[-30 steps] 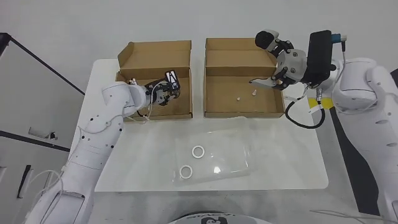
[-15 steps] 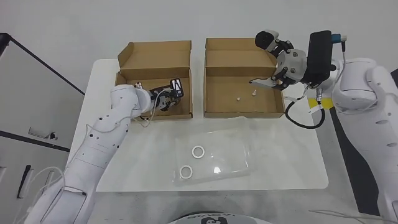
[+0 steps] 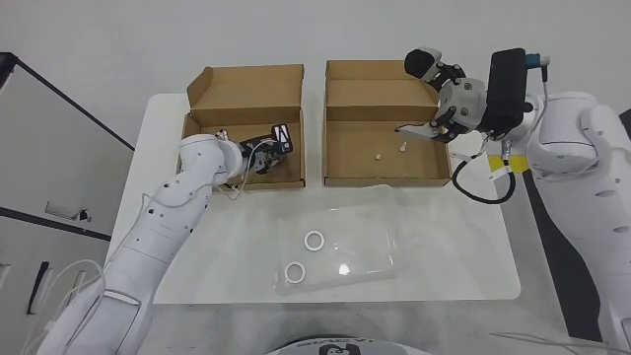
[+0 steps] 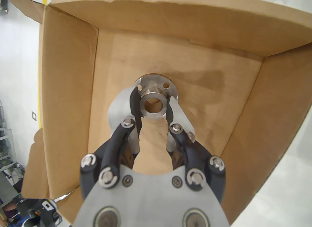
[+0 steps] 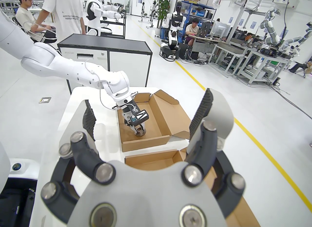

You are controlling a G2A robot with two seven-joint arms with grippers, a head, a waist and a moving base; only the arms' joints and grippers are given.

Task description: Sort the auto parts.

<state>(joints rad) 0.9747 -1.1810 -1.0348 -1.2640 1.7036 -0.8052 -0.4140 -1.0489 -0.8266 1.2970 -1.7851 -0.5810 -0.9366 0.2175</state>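
Top view first: got the left claw [image 3: 264,156] sitting down inside the left box [image 3: 212,179], left of centre in the frame. Can see the right claw [image 3: 406,134] spread open over the right box [image 3: 340,179], right of centre, gripping nothing. Spotted a small white part [image 3: 402,144] on that box's floor just beside the claw tips, plus a second part [image 3: 379,158] near it. Lower middle, got a clear bag [image 3: 360,227] lying flat on the counter [image 3: 463,256], with one white ring [image 3: 315,240] and another ring [image 3: 294,273] on it, well apart from both boxes.

Left wrist cam: looking straight at the left claw [image 4: 152,99] opening around a metal flange [image 4: 152,87], one finger either side of the hub, disc end facing the floor of the left box [image 4: 68,67]. Can't tell if it's actually touching the cardboard, tbh.

Right wrist cam: seeing the right claw [image 5: 148,102] with fingers wide apart and empty, hanging right above the right box [image 5: 151,162]. Farther off, can make out the left claw [image 5: 139,129] letting go of the flange [image 5: 140,134] low in the left box [image 5: 146,143].
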